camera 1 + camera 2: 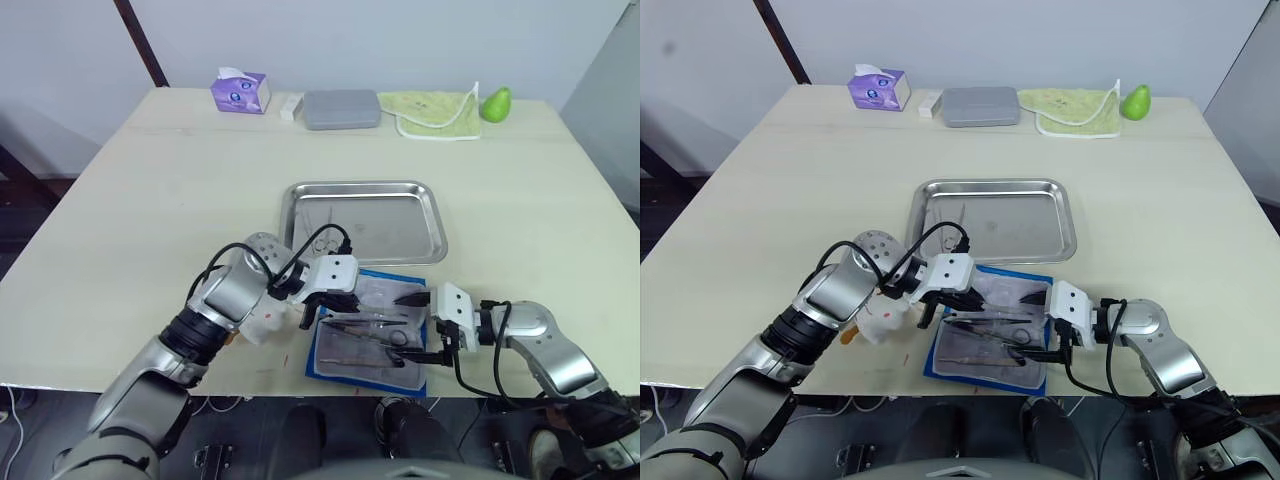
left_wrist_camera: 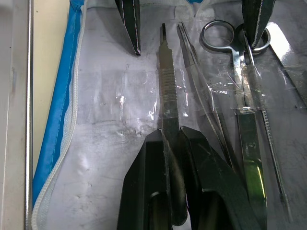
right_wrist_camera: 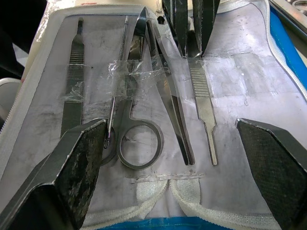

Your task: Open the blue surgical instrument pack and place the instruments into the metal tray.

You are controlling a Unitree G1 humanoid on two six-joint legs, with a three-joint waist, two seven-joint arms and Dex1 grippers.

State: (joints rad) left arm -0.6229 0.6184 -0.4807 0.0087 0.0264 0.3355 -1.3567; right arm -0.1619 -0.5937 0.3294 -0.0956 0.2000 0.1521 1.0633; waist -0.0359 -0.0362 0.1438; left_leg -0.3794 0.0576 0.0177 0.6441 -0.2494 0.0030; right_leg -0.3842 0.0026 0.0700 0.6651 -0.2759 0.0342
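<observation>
Pale wooden table (image 1: 150, 200) carries the opened blue surgical instrument pack (image 1: 330, 362) at its near edge, with the metal tray (image 1: 365, 220), scissors in its left part, just behind it. Left gripper (image 2: 175, 143) is pinched on a scalpel handle (image 2: 165, 86) lying in the pack beside tweezers (image 3: 168, 105) and scissors (image 3: 136, 139). Right gripper (image 1: 418, 328) hangs spread wide over the pack's right end, holding nothing.

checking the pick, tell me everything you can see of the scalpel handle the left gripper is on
The scalpel handle is a slim, flat, silvery metal bar with a ribbed grip section and a narrow tip. It lies flat on the pale grey lining of the open blue surgical instrument pack, under a clear plastic strap, beside the tweezers. The left gripper is shut on its end.
</observation>
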